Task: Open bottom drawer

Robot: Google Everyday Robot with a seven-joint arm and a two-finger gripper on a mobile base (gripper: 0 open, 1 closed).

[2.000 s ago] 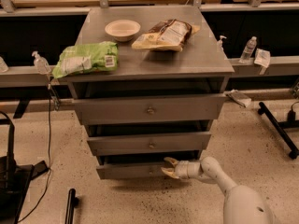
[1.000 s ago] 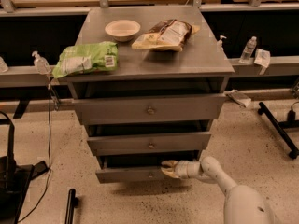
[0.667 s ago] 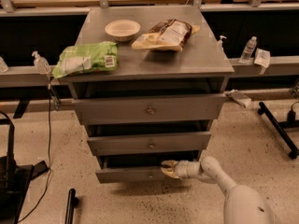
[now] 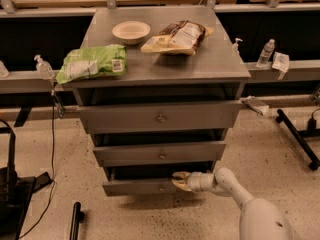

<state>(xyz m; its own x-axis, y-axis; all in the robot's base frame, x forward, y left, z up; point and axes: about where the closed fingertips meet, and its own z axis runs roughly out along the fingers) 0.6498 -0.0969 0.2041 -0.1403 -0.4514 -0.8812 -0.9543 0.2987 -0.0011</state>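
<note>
The bottom drawer (image 4: 137,186) is the lowest and narrowest grey front of the cabinet, with a small round knob (image 4: 161,187) at its centre. It stands pulled out a little, with a dark gap above its front. My gripper (image 4: 179,180) reaches in from the lower right on a white arm and sits at the drawer's top edge, just right of the knob, its tan fingers (image 4: 181,175) hooked over the front panel.
Above are the mid-sized drawer (image 4: 160,153) and the widest drawer (image 4: 160,116). The cabinet top (image 4: 220,59) holds a green bag (image 4: 92,62), a bowl (image 4: 131,32) and a brown snack bag (image 4: 177,36). A black stand (image 4: 299,136) is on the floor to the right, cables to the left.
The bottom drawer has slid out slightly toward the camera with my gripper at its top edge. Little else has moved.
</note>
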